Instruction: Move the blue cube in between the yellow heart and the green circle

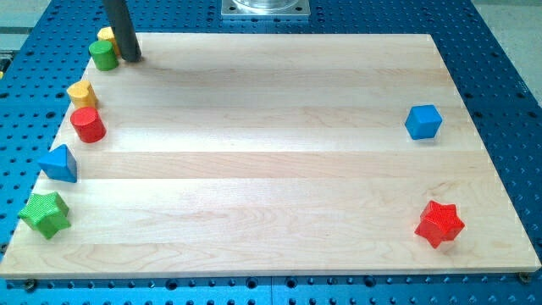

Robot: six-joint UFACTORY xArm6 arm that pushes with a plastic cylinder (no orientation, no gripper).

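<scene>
The blue cube (423, 121) sits near the board's right edge, far from the others. The green circle (103, 55), a short cylinder, stands at the board's top left corner. A yellow heart (82, 93) lies below it along the left edge. A second yellow block (106, 35) sits just above the green circle, partly hidden by the rod. My tip (132, 58) rests on the board right beside the green circle, on its right side.
A red cylinder (87, 124), a blue triangle (59, 163) and a green star (44, 213) line the left edge below the yellow heart. A red star (439, 224) lies at the bottom right. The wooden board (271, 169) lies on a blue perforated table.
</scene>
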